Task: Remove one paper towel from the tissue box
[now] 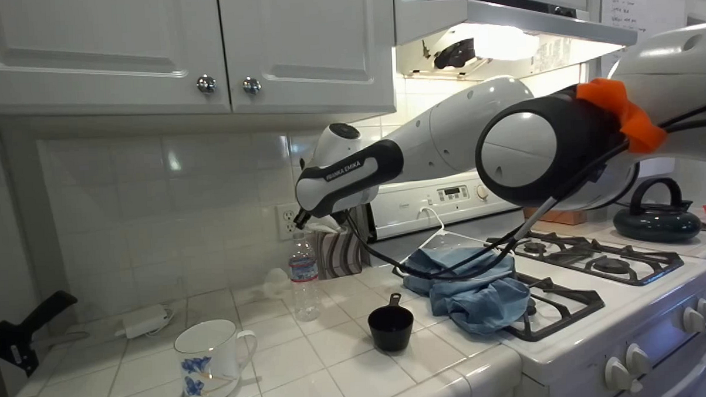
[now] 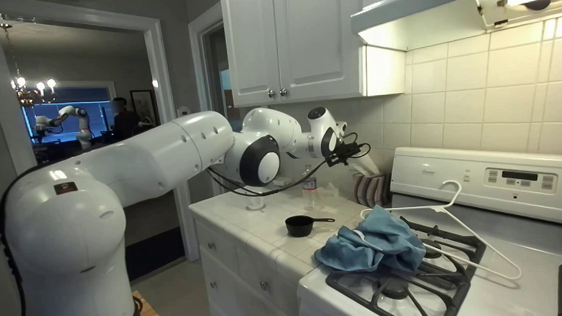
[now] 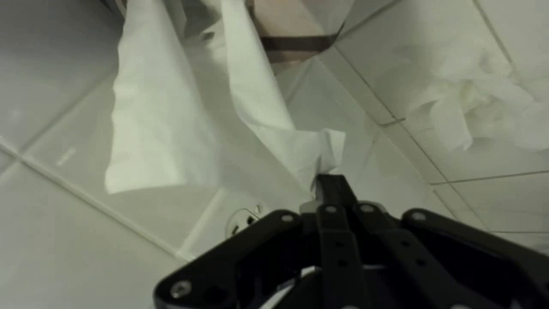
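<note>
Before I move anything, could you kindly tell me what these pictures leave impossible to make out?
Tissue box: mostly cut off by the wrist view's top edge.
Paper towel: in the wrist view, its pinched end is hidden by the gripper.
Mug: in an exterior view, its top is hidden behind the arm.
Sheet: in an exterior view, its handwriting is too small to read.

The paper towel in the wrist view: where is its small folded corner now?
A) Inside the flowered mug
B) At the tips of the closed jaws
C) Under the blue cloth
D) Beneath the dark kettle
B: in the wrist view, the folded corner of the paper towel bunches up right at the tips of the jaws, which stand shut together.
</note>
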Motion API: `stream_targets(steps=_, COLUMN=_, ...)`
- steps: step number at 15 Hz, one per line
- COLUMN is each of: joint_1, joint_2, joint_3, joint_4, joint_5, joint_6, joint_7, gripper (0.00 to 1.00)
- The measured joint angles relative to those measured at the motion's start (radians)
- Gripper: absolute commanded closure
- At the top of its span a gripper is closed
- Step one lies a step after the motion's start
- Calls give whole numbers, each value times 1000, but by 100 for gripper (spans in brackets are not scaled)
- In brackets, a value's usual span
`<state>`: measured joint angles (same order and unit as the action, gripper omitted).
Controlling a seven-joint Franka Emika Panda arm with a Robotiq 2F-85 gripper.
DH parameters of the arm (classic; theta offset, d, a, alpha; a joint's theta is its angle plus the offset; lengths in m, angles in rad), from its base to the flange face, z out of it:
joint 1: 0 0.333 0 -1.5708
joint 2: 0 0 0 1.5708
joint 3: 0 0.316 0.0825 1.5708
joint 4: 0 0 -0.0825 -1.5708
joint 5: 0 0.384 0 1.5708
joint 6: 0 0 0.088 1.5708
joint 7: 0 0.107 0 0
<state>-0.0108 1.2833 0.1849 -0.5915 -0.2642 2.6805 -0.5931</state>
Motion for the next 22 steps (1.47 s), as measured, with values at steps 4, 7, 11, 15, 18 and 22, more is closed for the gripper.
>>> stream_targets(steps=4, joint_1=19, joint_2=0, joint_3=42, joint_4=-4, joint_5=-1, joint_6=-2, joint_7=-137, gripper=100)
stream_targets(steps=7, joint_1=23, joint_2=0, joint_3=49, joint_4=-4, joint_5=-1, joint_6=-2, joint_7=-192, gripper=100)
stream_targets(steps=11, joint_1=21, joint_2=-1, joint_3=8, joint_4=-3, joint_5=-2, joint_6=-2, joint_7=-178, gripper=98)
stream_targets(steps=15, joint_1=33, joint_2=-1, joint_3=-96, joint_4=-2, joint_5=-7, joint_6=-6, joint_7=-71, gripper=63)
stream_targets(steps=18, joint_1=47, joint_2=-2, joint_3=-163, joint_4=-2, joint_5=-7, joint_6=-19, joint_7=-15, gripper=52)
stream_targets(steps=22, joint_1=74, joint_2=-6, joint_3=-228, joint_4=1, joint_5=-7, joint_6=-37, joint_7=18, gripper=56)
